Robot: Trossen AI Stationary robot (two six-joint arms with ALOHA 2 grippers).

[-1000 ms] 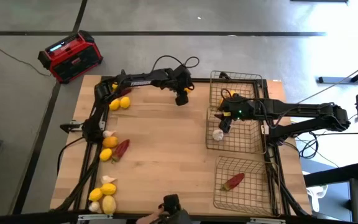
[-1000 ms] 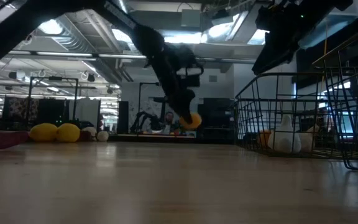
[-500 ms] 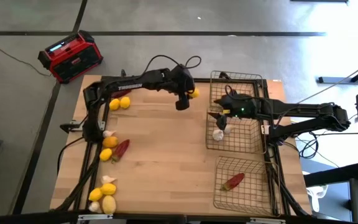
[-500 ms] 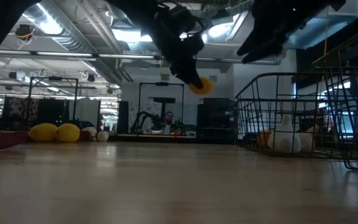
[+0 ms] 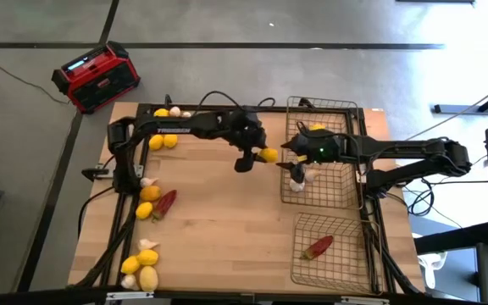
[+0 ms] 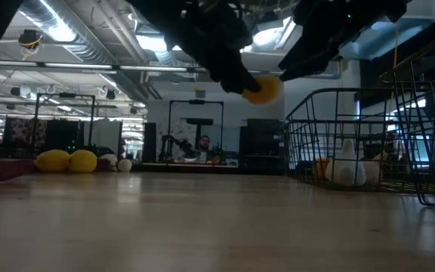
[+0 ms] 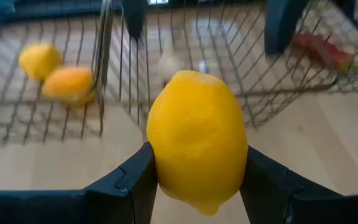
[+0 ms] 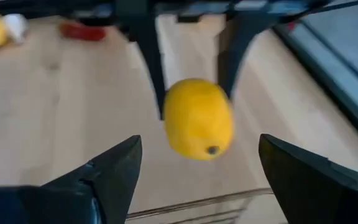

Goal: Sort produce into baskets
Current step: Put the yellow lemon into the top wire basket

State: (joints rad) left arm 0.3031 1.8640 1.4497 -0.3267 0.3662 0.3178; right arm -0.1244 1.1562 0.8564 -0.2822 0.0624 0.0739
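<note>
A yellow lemon (image 5: 268, 155) hangs in the air at mid-table, just left of the middle right wire basket (image 5: 346, 191), with my left gripper (image 5: 258, 157) shut on it. My right gripper (image 5: 292, 159) stands open over that basket's left rim, facing the lemon (image 8: 199, 118) from the right and not touching it. The basket holds garlic on its mesh floor, and another lemon lies in the basket beyond it. A red chili (image 5: 317, 246) lies in the near right basket (image 5: 354, 271). My left gripper pinches the lemon by its two opposite sides (image 7: 160, 168), one finger (image 7: 132, 180) on each flank. The fingers slant downward toward the table's right. The lemon is lifted clear of the table, with its nub end (image 7: 209, 208) pointing down toward the wrist.
More lemons (image 5: 163, 141), garlic (image 5: 146, 180) and a chili (image 5: 164, 203) lie along the table's left edge, with more lemons (image 5: 141, 267) at the near left corner. A red radio (image 5: 96, 76) sits on the floor beyond the far left corner.
My left gripper has carried the lemon up and toward the table's right and near side, from the far middle to beside the middle right basket, turning as it went. My right gripper has tipped up and shifted slightly toward the left, off the garlic.
</note>
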